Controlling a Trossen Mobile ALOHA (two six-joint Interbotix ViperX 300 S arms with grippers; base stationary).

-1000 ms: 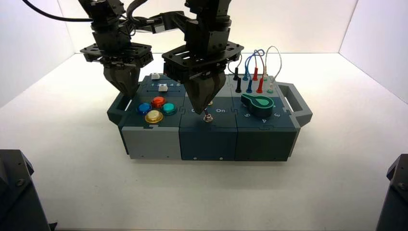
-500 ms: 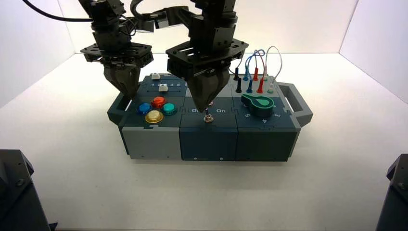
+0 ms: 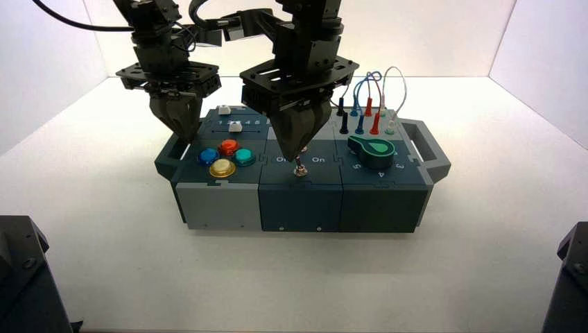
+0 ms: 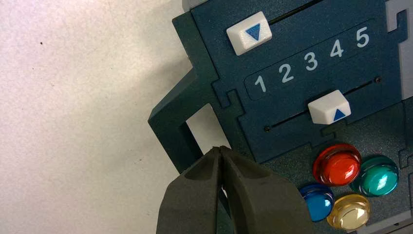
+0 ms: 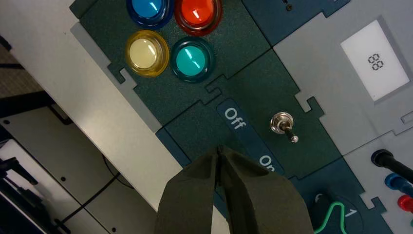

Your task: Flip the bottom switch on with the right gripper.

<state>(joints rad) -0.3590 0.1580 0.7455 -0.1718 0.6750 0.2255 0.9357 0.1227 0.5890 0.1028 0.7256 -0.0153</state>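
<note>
From above, your right gripper [image 3: 299, 148] hangs over the middle of the box [image 3: 298, 194], its fingers pressed together into one point right above the bottom switch [image 3: 299, 168], which stands near the box's front edge between the words "Off" and "On". Your left gripper [image 3: 182, 132] waits over the far-left end of the box, fingers pressed together too. In the left wrist view you see the left gripper's tips beside the box's handle [image 4: 175, 126]. In the right wrist view the closed tips hide the bottom switch; the toggle you do see there is the top one [image 5: 283, 125]. The switch is likely small, hard, smooth metal that snaps over, so push the side of the lever's tip toward "On". No container is in view.
</note>
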